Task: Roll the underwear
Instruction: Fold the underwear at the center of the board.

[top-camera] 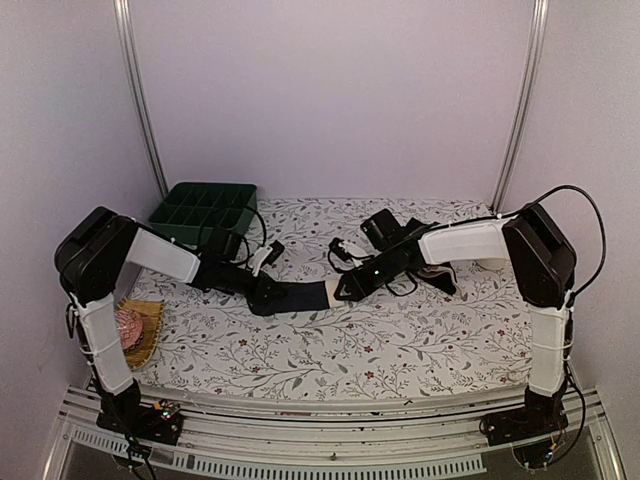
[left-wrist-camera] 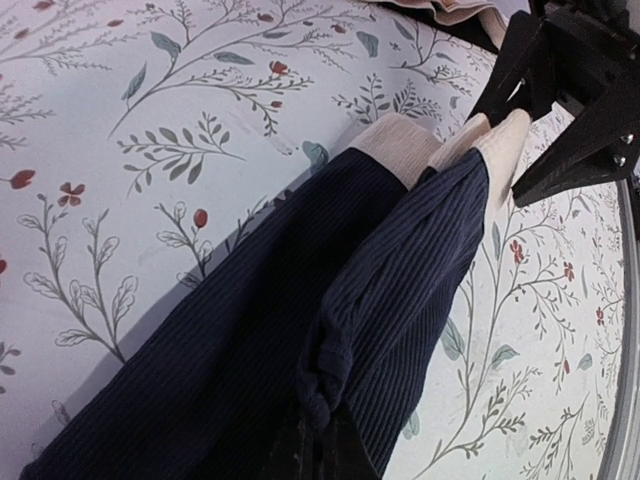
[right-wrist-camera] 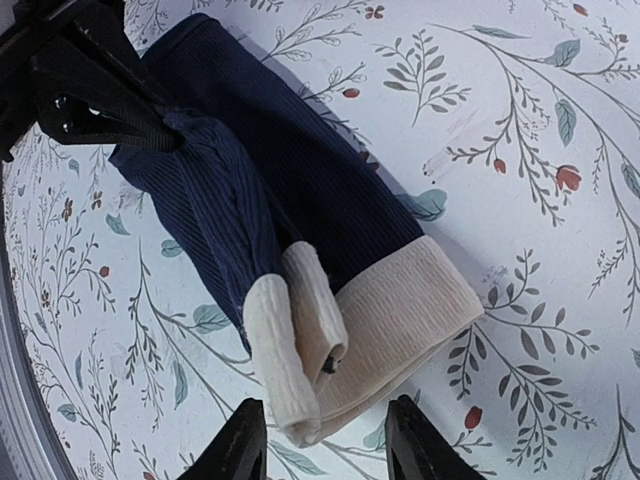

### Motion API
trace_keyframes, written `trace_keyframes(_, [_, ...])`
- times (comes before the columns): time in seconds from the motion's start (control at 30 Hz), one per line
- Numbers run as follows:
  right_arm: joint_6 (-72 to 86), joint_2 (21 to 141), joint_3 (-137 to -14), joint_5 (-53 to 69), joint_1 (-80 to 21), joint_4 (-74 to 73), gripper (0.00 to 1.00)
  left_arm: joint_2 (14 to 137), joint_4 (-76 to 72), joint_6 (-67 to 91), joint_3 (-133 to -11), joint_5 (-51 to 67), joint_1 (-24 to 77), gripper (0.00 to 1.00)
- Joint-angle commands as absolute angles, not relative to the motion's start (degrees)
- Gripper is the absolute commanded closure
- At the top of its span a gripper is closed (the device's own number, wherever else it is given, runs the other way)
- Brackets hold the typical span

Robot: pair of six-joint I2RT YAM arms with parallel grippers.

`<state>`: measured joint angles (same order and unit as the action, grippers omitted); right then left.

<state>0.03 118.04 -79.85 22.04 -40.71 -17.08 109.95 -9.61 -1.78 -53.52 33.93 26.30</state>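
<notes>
One piece of underwear (top-camera: 298, 297), dark navy ribbed fabric with a cream band (top-camera: 325, 294), lies folded lengthwise at the middle of the table, stretched between both grippers. My left gripper (top-camera: 262, 293) is shut on a pinch of its navy end (left-wrist-camera: 330, 370), with the tips (left-wrist-camera: 318, 445) at the bottom of the left wrist view. My right gripper (top-camera: 343, 289) is open at the cream end. In the right wrist view its tips (right-wrist-camera: 325, 445) straddle the edge of the cream band (right-wrist-camera: 400, 310) without closing on it. The folded flap's cream end (right-wrist-camera: 290, 340) lies on top.
A dark green compartment tray (top-camera: 205, 212) stands at the back left. A pink knitted ball (top-camera: 130, 325) sits on a yellow woven mat at the left edge. A floral cloth (top-camera: 400, 340) covers the table. Some beige fabric (left-wrist-camera: 455, 10) shows at the top of the left wrist view.
</notes>
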Motion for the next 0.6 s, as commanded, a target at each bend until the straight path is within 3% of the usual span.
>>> trace_keyframes(0.0, [-2.30, 120.58, -82.81, 22.25, -40.30, -16.29, 0.54, 111.85, -9.02, -0.09, -55.26, 33.21, 24.84, 1.00])
trace_keyframes(0.57, [1.70, 125.69, -88.82, 12.08, -40.13, -14.38, 0.55, 114.21, -8.18, 0.87, -56.51, 32.97, 23.73, 1.00])
